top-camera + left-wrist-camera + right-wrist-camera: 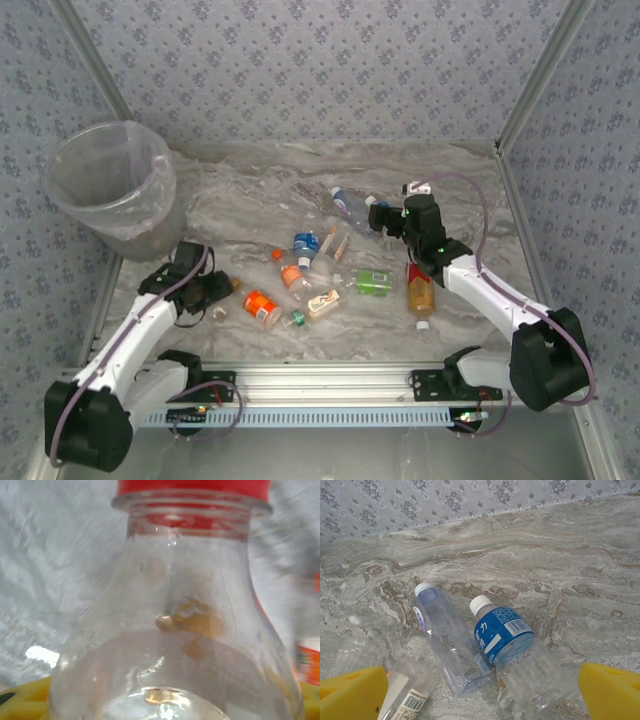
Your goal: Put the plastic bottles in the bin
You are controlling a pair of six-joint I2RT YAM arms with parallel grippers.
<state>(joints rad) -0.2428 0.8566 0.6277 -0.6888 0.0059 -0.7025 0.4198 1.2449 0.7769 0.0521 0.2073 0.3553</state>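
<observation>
A clear bottle with a red cap (185, 605) lies between the yellow pads (20, 700) of my left gripper (165, 705), and both pads sit against its sides. In the top view that gripper (205, 292) is low on the table, in front of the bin (110, 185). My right gripper (482, 700) hangs open over a clear white-capped bottle (450, 640) and a blue-labelled bottle (505, 635); it sits mid-right (385, 218). Several more plastic bottles lie in the middle, such as an orange-labelled one (262, 307) and a green-labelled one (374, 283).
The bin stands in the far left corner against the patterned wall. An amber bottle with a white cap (421, 290) lies beside the right forearm. A bottle with a barcode label (407, 692) lies by the right gripper's left pad. A metal rail (320, 380) runs along the near edge.
</observation>
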